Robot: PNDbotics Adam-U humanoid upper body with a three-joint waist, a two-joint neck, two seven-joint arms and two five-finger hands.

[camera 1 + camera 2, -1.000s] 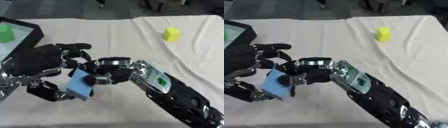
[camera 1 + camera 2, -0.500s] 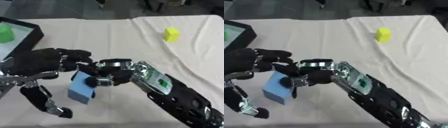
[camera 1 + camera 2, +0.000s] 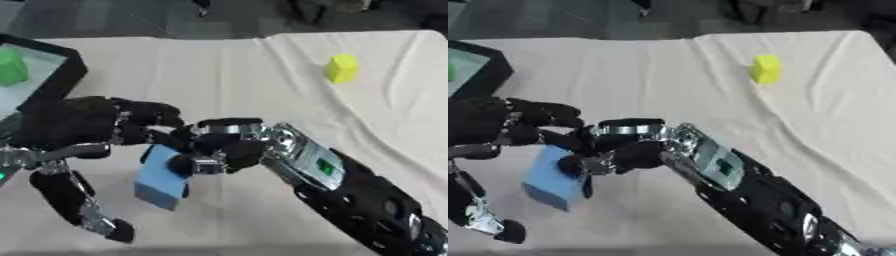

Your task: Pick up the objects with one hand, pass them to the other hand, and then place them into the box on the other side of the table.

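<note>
A light blue block (image 3: 164,176) hangs tilted above the table at the lower left. My right hand (image 3: 223,150) is shut on its upper right side, fingers curled against it. My left hand (image 3: 74,125) is just to the block's left. Its fingers (image 3: 149,114) reach over the block's top and its thumb (image 3: 83,212) is stretched far down and away, so the hand is open. A yellow block (image 3: 766,68) stands on the cloth at the far right. The black-rimmed box (image 3: 68,75) sits at the far left edge with a green block (image 3: 10,67) inside.
A white cloth (image 3: 227,75) with a long crease covers the table. My right forearm (image 3: 350,195) crosses the lower right corner. The table's far edge runs along the top, with a dark floor beyond.
My left thumb has swung down and away from the blue block, opening the hand. The block has dropped slightly lower in my right hand's hold. The yellow block has not moved.
</note>
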